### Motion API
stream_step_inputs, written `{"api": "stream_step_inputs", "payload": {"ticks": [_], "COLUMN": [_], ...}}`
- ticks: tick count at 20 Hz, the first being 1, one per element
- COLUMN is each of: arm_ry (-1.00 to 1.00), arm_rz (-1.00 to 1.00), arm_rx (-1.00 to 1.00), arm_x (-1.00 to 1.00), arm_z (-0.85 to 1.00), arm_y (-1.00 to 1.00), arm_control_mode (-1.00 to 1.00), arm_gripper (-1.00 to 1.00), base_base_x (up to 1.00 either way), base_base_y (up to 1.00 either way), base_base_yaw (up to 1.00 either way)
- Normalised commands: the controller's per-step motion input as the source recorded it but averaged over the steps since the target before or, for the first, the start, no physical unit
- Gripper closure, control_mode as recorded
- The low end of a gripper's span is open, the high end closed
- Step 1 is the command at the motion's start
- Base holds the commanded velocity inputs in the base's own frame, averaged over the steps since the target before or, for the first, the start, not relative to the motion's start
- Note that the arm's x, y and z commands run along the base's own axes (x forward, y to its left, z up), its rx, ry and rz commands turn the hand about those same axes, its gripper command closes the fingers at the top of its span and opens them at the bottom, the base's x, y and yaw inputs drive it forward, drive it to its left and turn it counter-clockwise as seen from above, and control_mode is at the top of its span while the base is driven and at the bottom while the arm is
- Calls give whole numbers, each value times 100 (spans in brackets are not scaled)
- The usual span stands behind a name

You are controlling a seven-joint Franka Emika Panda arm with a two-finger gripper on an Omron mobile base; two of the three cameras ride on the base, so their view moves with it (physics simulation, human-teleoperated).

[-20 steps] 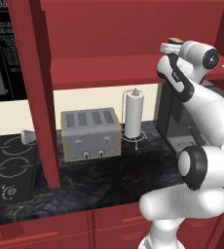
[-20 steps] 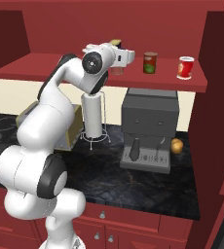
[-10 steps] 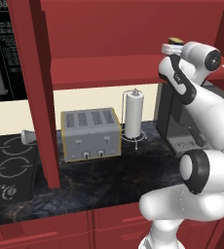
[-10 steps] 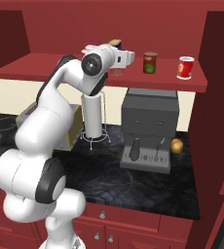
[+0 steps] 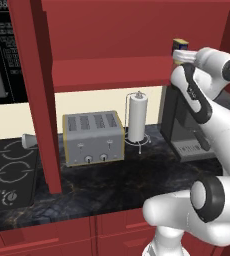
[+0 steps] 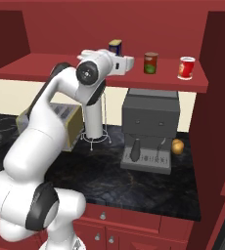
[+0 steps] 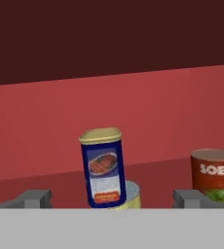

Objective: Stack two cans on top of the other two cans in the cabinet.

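In the hand view the blue can (image 7: 102,168) with a yellow lid stands in front of the tan-brown can (image 7: 132,195), of which only a sliver shows. My gripper (image 7: 111,199) is open in front of them, with its fingertips (image 7: 34,198) wide apart and touching nothing. The dark red can (image 7: 216,175) with a green band stands to the right on the cabinet (image 6: 36,68) shelf. From the right base view, the blue can (image 6: 115,47) rises behind my gripper (image 6: 130,63), then come the dark red can (image 6: 151,63) and the red-and-white can (image 6: 186,67).
Under the shelf a grey coffee machine (image 6: 150,129) stands on the dark counter, with a small orange fruit (image 6: 177,146) beside it. A paper towel holder (image 5: 136,118) and a toaster (image 5: 93,136) stand to the left. A cabinet post (image 5: 39,95) rises beside the stove.
The jaws have opened slightly wider and the hand has drawn back a little from the blue can. The blue can stays standing where it was.
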Motion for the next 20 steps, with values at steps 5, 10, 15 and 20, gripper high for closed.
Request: {"api": "stream_step_inputs", "payload": {"ticks": [5, 10, 15, 20], "arm_ry": [0, 2, 8, 9], "arm_rz": [0, 0, 0, 0], "arm_rx": [0, 0, 0, 0], "arm_x": [-24, -14, -2, 0], "arm_z": [3, 4, 2, 0], "arm_y": [0, -13, -21, -26], "arm_control_mode": [-100, -100, -100, -100], "arm_gripper": [-100, -100, -100, -100], "base_base_x": [0, 0, 0, 0], "base_base_y": [0, 0, 0, 0], "base_base_yaw": [0, 0, 0, 0]}}
